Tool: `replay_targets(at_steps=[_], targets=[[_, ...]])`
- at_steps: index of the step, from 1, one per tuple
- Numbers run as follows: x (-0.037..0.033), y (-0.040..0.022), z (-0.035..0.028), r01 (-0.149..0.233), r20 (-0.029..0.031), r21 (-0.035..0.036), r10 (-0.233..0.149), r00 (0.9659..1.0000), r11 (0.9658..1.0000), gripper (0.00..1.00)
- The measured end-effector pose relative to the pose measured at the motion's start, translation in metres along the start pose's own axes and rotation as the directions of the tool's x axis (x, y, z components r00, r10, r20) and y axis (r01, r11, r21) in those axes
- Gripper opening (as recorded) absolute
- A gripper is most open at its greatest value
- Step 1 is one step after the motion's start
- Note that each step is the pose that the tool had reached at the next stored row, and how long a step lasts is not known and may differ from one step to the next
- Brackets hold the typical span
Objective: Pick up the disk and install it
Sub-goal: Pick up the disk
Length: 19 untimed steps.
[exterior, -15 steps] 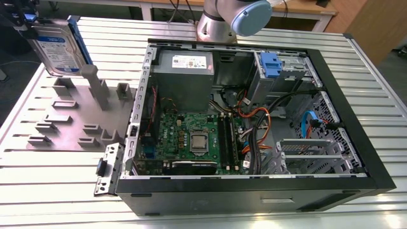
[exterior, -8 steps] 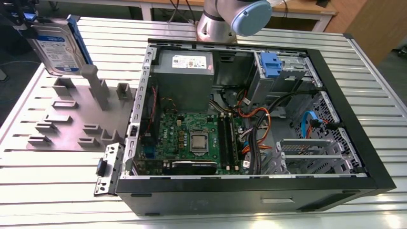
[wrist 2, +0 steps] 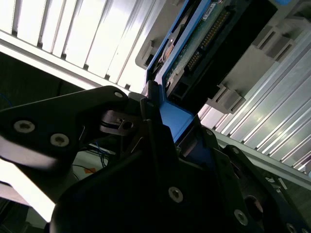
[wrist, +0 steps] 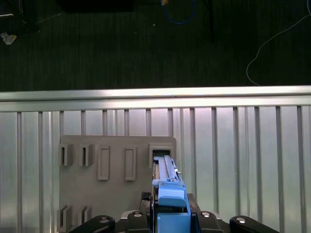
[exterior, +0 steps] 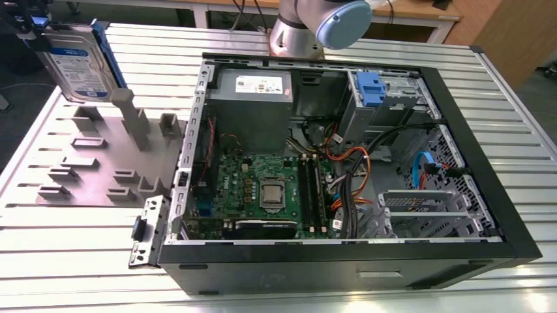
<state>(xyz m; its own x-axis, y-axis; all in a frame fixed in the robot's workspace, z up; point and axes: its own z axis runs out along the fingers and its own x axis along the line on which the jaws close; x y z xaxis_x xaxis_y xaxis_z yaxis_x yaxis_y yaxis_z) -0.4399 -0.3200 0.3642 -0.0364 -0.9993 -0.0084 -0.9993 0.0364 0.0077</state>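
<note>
One step of two looks done. In the upper left of the exterior view, the black end effector (exterior: 29, 23) is gripping the flat silver-grey disk (exterior: 77, 62), with its white-and-blue label, by the blue plastic bracket and is holding it upright. In the second wrist view the black fingers (wrist 2: 148, 111) are pressing on the bracket's blue end from either side. Just below, at the exterior view's left, the grey slotted fixture plate (exterior: 87, 163) is lying on the ribbed aluminium worktop (exterior: 78, 261). The disk's lower edge is clear of its slot. Further right, the open black computer case (exterior: 348, 254) is lying with its side off. The grey metal drive cage (exterior: 396, 98), with its small blue handle (exterior: 370, 88), is sitting in the case's upper right. I judge the installing to be wholly left, since the disk is well apart from the case.
</note>
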Motion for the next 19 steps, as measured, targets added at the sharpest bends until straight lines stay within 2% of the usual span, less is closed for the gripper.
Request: replay_targets(at_steps=[19], targets=[[-0.0001,0.0001,-0.0059,0.0,0.0019,0.0,0.0,1.0,1.0,0.36]])
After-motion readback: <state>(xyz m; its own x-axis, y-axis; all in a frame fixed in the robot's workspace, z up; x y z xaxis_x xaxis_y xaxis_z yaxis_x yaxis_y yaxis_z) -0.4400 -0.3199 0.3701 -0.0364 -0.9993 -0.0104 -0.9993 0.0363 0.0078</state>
